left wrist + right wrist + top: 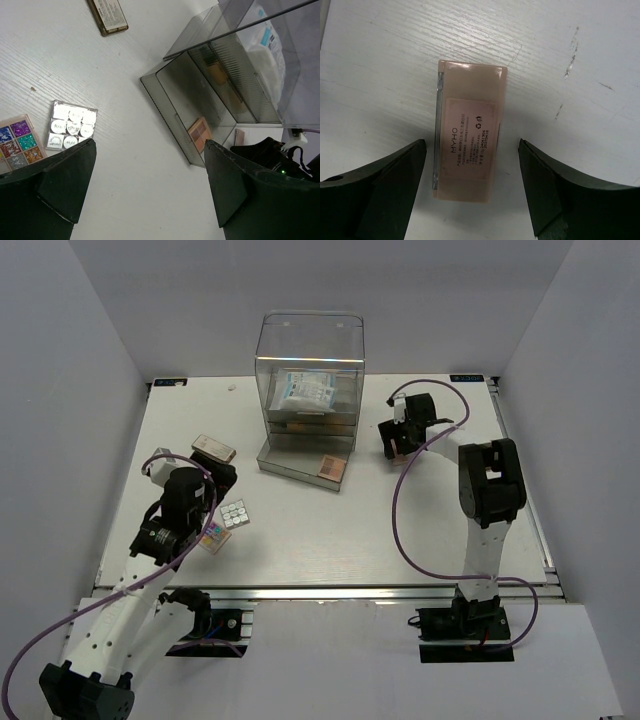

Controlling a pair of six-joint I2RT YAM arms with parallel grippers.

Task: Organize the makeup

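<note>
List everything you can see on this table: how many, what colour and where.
acrylic drawer box: 1, clear, back centre, bottom drawer open
packet: 1, white-blue, inside the box
drawer palette: 1, peach, in the open drawer
labelled palette: 1, peach, under the right gripper
tan palette: 1, tan, left of the box
round-pan palette: 1, white, front left
multicoloured palette: 1, beside it
left gripper: 1, black, open
right gripper: 1, black, open
</note>
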